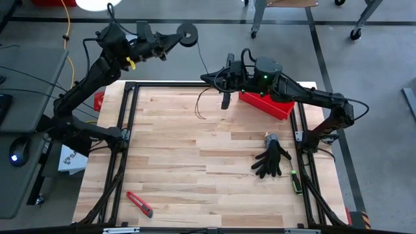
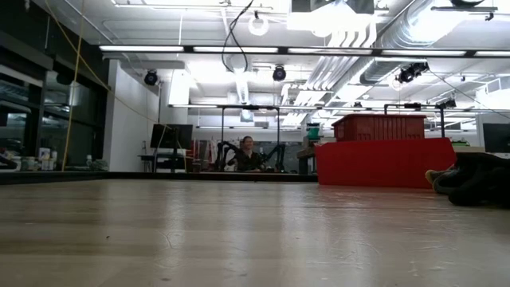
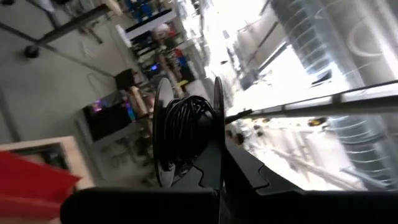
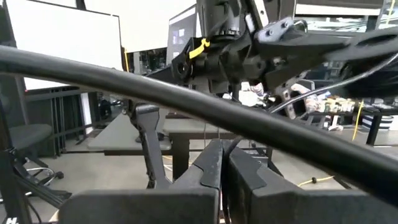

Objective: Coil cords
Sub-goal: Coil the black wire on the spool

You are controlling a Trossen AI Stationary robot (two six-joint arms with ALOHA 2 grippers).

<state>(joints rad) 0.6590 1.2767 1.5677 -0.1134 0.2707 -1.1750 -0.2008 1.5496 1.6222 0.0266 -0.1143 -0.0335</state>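
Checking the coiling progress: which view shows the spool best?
The left wrist view: the spool fills the middle, with dark cord wound between its flanges, clamped by the left gripper. The high view shows it only as a small black disc beyond the table's far edge. The low view does not show it, and the right wrist view shows only part of it, at the right edge.
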